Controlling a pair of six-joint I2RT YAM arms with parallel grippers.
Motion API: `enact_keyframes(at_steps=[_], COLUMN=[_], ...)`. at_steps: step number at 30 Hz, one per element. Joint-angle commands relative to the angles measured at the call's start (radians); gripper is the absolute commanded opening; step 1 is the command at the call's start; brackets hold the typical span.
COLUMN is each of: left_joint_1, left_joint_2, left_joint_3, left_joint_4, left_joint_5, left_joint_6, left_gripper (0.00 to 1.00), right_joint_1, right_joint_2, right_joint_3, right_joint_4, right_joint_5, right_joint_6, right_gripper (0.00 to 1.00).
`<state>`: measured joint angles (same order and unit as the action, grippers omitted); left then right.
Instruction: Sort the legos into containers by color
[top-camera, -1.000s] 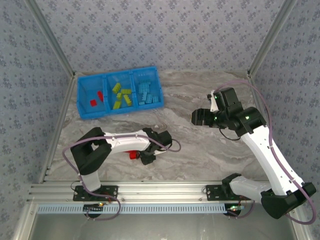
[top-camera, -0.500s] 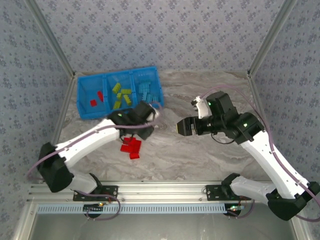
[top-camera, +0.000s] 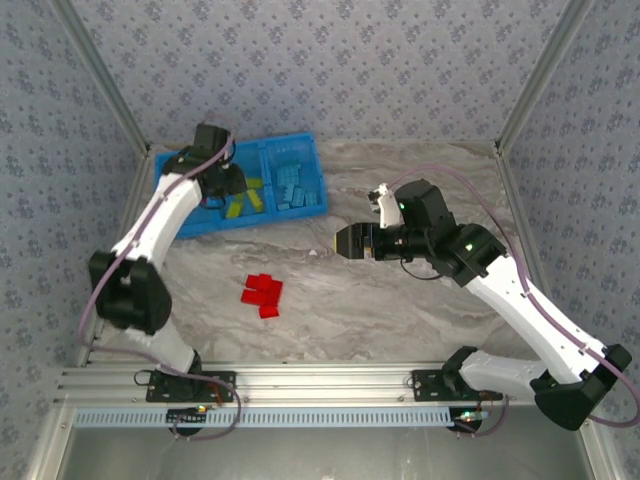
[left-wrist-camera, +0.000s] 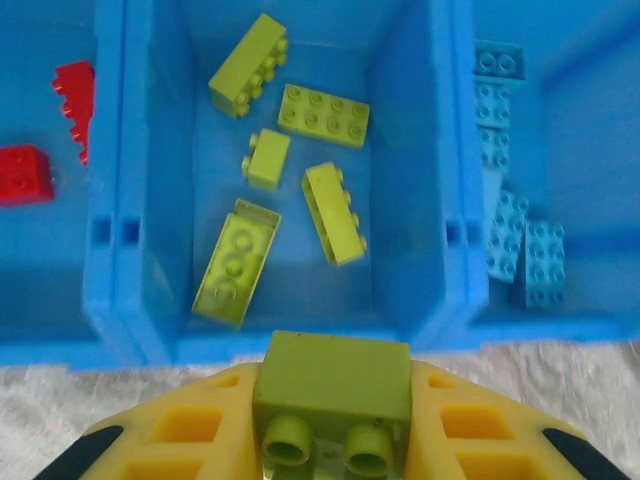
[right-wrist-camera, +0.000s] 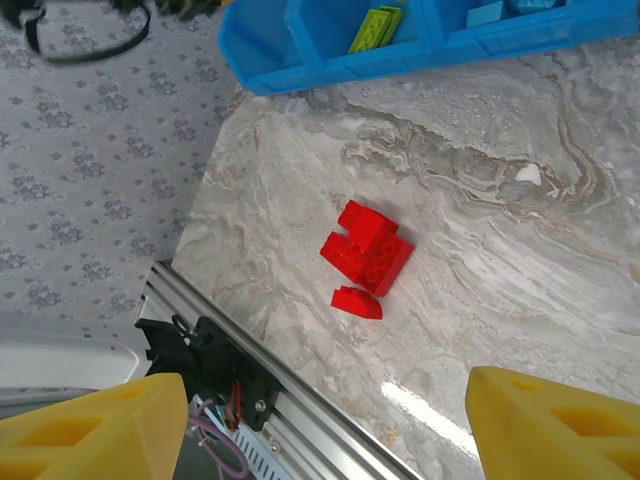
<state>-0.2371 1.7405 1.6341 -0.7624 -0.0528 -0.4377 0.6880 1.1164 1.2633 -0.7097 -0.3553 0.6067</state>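
1. My left fingers (left-wrist-camera: 215, 430) are clamped on a lime green lego (left-wrist-camera: 332, 375). Its studs face the wrist camera, and it sits at the near wall of the blue tray (left-wrist-camera: 130, 330), lined up with the middle compartment (left-wrist-camera: 300, 290)
2. Five loose green legos (left-wrist-camera: 335, 212) lie in that compartment. The left compartment (left-wrist-camera: 40, 260) has two red legos (left-wrist-camera: 25, 175), and the right compartment (left-wrist-camera: 580, 150) has the light blue legos (left-wrist-camera: 510, 235)
3. From above, the left arm (top-camera: 160, 215) reaches out to the tray at the far left of the worktop (top-camera: 420, 310)
4. My right fingers (right-wrist-camera: 100, 430) stand wide apart with nothing between them (they hang over the worktop, well apart from the tray)
5. A red cluster (top-camera: 263, 293) of legos lies on the bare worktop, between the tray and the near edge. Its pieces are touching or just beside one another, and I cannot count them
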Motion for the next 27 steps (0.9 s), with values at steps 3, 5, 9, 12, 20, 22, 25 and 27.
enact_keyframes(at_steps=[3, 5, 9, 12, 20, 22, 25, 27], left_joint_1=[0.022, 0.022, 0.019, -0.012, -0.290, -0.391, -0.524, -0.581], left_joint_2=[0.165, 0.180, 0.117, -0.019, -0.584, -0.679, -0.778, -0.797], left_joint_3=[0.211, 0.257, 0.252, 0.140, -0.385, -0.500, -0.676, -0.768], left_joint_4=[-0.107, -0.119, -0.135, -0.137, -0.245, -0.280, -0.232, -0.166], left_joint_5=[0.044, 0.047, 0.054, 0.057, -0.063, -0.070, -0.033, -0.021], left_joint_6=[-0.046, -0.043, -0.047, -0.064, -0.415, -0.535, -0.674, -0.716], left_gripper=[0.45, 0.54, 0.58, 0.58, 0.57, 0.58, 0.59, 0.66], right_joint_1=[0.004, 0.005, 0.003, 0.002, -0.001, -0.002, -0.002, -0.002], right_joint_2=[-0.017, -0.024, -0.025, -0.018, -0.008, -0.004, 0.013, 0.026], right_joint_3=[0.034, 0.030, 0.029, 0.023, -0.041, -0.057, -0.062, -0.058], right_joint_4=[-0.041, -0.048, -0.055, -0.053, -0.033, -0.024, -0.023, -0.023], right_joint_5=[0.039, 0.050, 0.054, 0.056, 0.084, 0.082, 0.076, 0.069], right_joint_6=[0.015, 0.015, 0.015, 0.015, 0.055, 0.062, 0.065, 0.064], right_gripper=[0.76, 0.76, 0.76, 0.76, 0.78, 0.79, 0.79, 0.79])
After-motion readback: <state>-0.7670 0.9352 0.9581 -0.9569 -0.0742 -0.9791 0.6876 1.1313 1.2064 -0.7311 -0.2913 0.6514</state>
